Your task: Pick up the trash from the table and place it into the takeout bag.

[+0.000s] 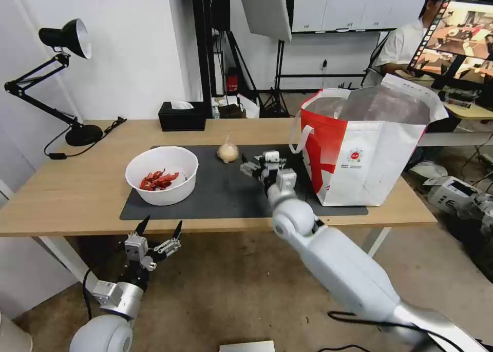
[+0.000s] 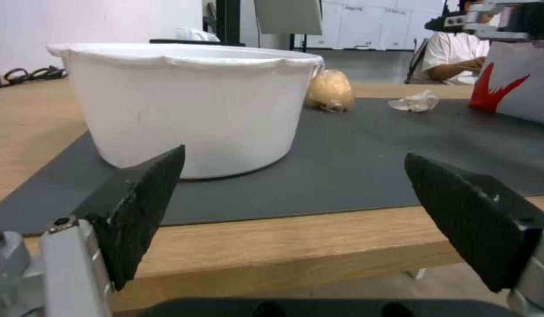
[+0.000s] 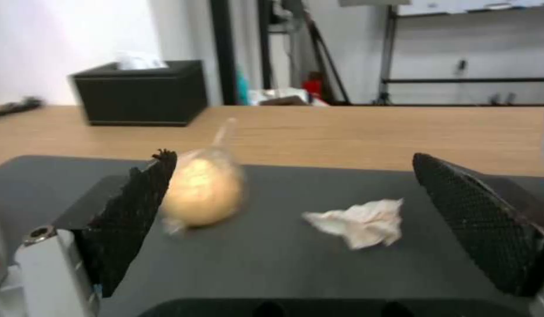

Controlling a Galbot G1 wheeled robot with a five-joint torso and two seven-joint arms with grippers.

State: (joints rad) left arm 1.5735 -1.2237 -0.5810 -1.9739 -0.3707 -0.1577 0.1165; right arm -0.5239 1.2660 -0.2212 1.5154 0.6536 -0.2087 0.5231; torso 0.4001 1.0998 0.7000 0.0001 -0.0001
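Right claw (image 1: 255,165) extended over mat (image 1: 226,193), jaws apart near tissue (image 3: 360,222); left claw (image 1: 160,229) spread below table (image 1: 67,193) edge.

Light-wood table (image 1: 77,188) under grey mat (image 1: 226,188)

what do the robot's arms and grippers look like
Both arms are light grey-white, with rounded ball-like joints and black cables near their bases. The left gripper and right gripper have silvery metal bodies; each carries two pointed black fingers with textured, mesh-patterned pads.
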